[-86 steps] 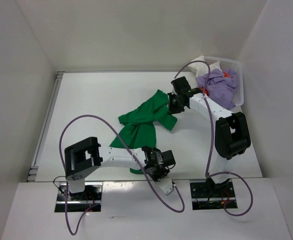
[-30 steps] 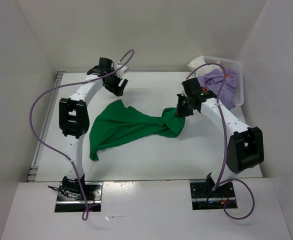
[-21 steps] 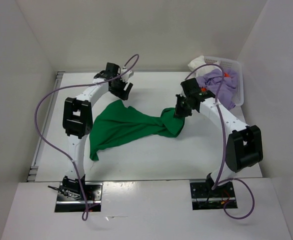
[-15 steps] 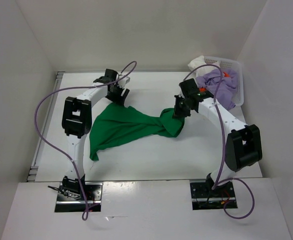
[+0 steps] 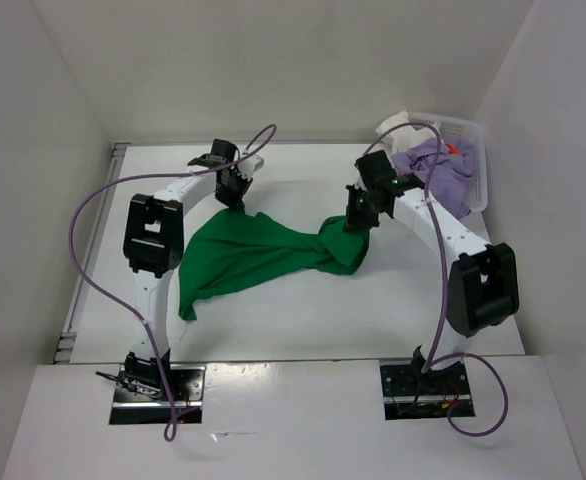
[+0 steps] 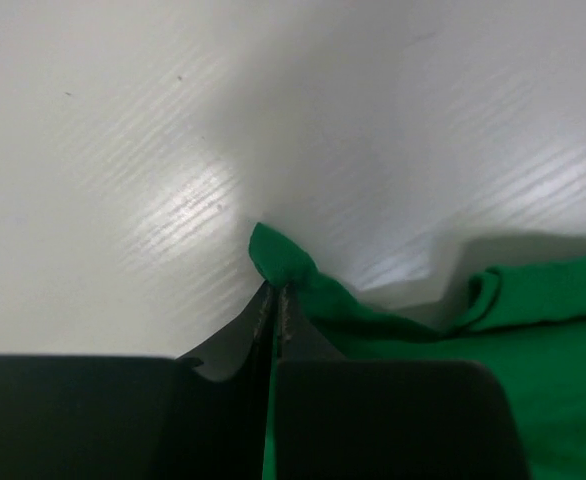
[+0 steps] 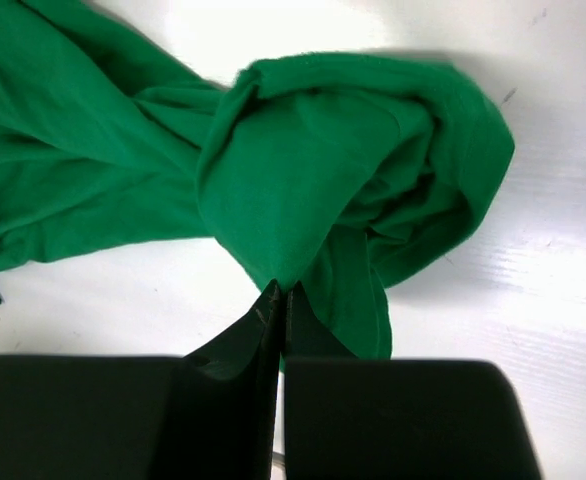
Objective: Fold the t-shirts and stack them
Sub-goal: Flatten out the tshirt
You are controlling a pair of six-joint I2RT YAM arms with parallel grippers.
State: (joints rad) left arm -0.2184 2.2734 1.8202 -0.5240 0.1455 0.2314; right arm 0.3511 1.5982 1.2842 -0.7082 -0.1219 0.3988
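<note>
Where the green t-shirt (image 5: 263, 255) lay across the middle of the table (image 5: 303, 320), both arms reached over it. The left gripper (image 6: 273, 298) had its jaws pinched together on a small corner at the shirt's far left edge. The right gripper (image 7: 278, 298) had its jaws closed tight on a fold of the bunched, twisted right end. The cloth lay flatter toward the left. The lavender t-shirt (image 5: 435, 172) sat heaped in the white mesh basket (image 5: 481, 170) at the far right corner. Bits of the orange-red t-shirt (image 5: 454, 148) and white t-shirt (image 5: 398, 124) showed beside it.
</note>
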